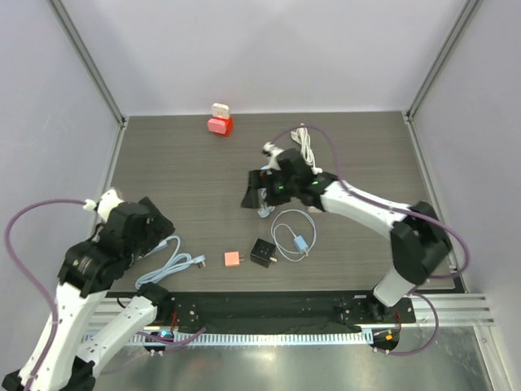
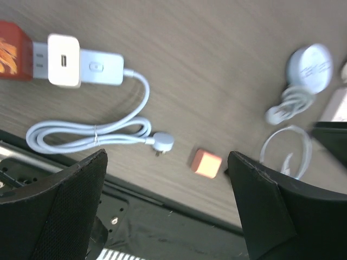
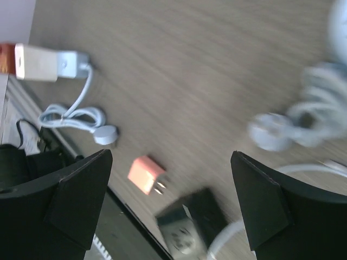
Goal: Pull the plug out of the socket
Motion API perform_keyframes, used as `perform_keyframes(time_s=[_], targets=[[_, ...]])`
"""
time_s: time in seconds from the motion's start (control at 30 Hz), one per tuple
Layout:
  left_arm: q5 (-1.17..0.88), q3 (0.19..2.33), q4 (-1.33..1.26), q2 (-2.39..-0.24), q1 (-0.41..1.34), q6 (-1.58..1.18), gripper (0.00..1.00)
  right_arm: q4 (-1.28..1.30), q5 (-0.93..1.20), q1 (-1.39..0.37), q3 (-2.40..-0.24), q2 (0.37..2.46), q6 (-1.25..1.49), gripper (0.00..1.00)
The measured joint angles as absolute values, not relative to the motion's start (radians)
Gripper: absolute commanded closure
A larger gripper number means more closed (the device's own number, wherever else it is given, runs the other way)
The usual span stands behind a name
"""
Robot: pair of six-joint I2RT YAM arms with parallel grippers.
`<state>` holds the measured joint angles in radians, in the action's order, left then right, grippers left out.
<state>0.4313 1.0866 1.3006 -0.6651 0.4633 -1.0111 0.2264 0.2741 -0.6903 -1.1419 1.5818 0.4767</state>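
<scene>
A light blue socket strip with a red plug and a white plug [image 2: 64,60] on it lies at the upper left of the left wrist view. A looped cable [image 2: 92,132] trails from it. The set also shows in the right wrist view [image 3: 35,62]. In the top view my left arm hides it. A red socket with a white plug [image 1: 219,120] stands at the far edge. My left gripper [image 1: 159,226] is open and empty, above the table's near edge [image 2: 168,216]. My right gripper [image 1: 259,189] is open and empty at mid-table [image 3: 171,206].
A pink plug cube [image 1: 234,259] and a black socket cube [image 1: 263,252] lie near the front middle. A white cable loop with a blue piece [image 1: 295,236] lies beside them. A coiled white cord [image 1: 305,142] lies at the back right. The black base rail [image 1: 269,308] runs along the near edge.
</scene>
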Motion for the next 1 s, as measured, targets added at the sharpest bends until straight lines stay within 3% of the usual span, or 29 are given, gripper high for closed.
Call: perform_keyframes(time_s=[0.3,0.4,0.6,1.0], targets=[[0.525,1.158,1.338,-0.467,0.463,-1.081,0.10,0.143,0.337,-1.003,-1.488,2.018,0.543,0.12],[0.531,1.158,1.346,-0.468,0.463,-1.090,0.11,0.128,0.357,-1.060,-1.568,2.115,0.568,0.20],[0.530,1.152,1.345,-0.482,0.463,-1.088,0.11,0.110,0.389,-1.089,-1.641,2.236,0.612,0.30],[0.520,1.101,1.352,-0.487,0.463,-1.039,0.10,0.084,0.422,-1.093,-1.768,2.361,0.682,0.28]])
